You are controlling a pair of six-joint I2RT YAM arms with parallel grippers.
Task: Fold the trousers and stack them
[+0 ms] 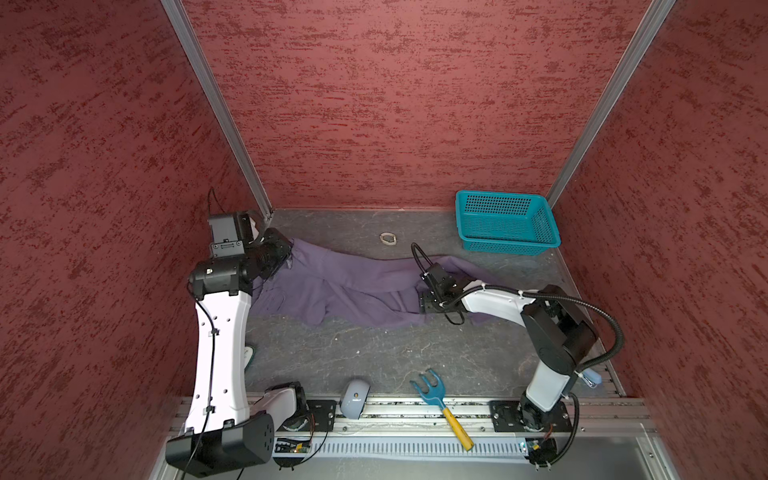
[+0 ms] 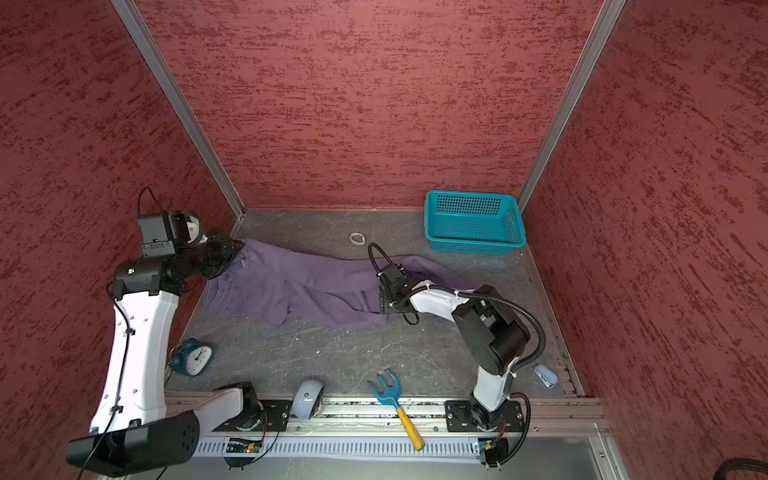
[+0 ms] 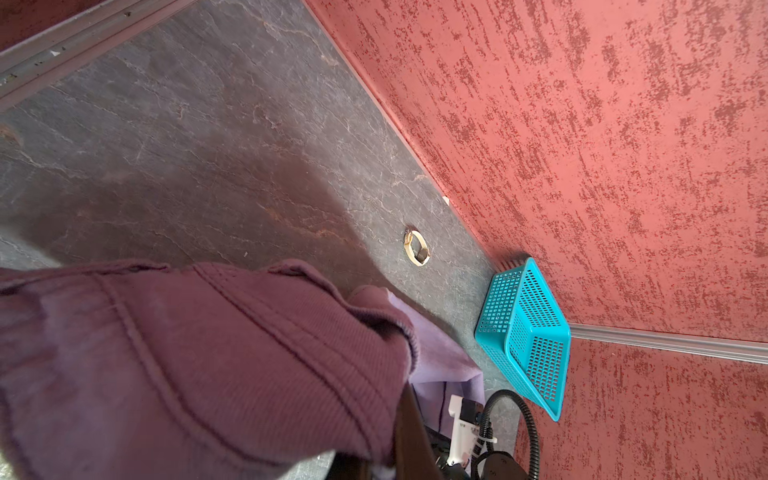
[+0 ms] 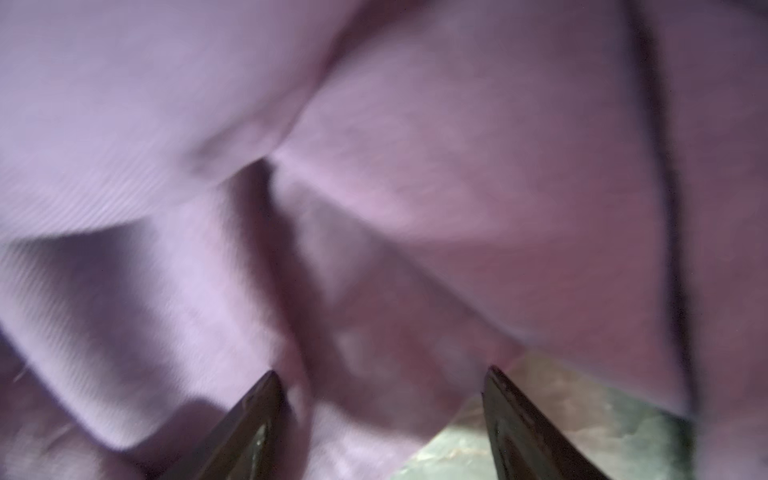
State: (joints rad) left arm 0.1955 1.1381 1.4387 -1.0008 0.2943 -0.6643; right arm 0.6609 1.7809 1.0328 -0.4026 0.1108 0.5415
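The purple trousers (image 1: 353, 286) (image 2: 299, 286) lie crumpled across the grey table, stretching from the back left towards the right. My left gripper (image 1: 289, 258) (image 2: 232, 258) is at their left end, shut on the waistband. In the left wrist view the ribbed waistband (image 3: 216, 353) drapes over that gripper (image 3: 378, 457) and hides most of it. My right gripper (image 1: 422, 297) (image 2: 383, 301) hovers low over the right part of a leg. Its dark fingertips (image 4: 266, 395) stand wide apart, open, with blurred purple cloth (image 4: 374, 208) between and beyond them.
A teal basket (image 1: 507, 224) (image 2: 473, 222) (image 3: 523, 332) stands at the back right. A small ring (image 1: 388, 239) lies behind the trousers. At the front edge lie a grey rounded device (image 1: 353, 399) and a blue rake (image 1: 440, 403). An alarm clock (image 2: 191, 357) sits front left. Red walls close three sides.
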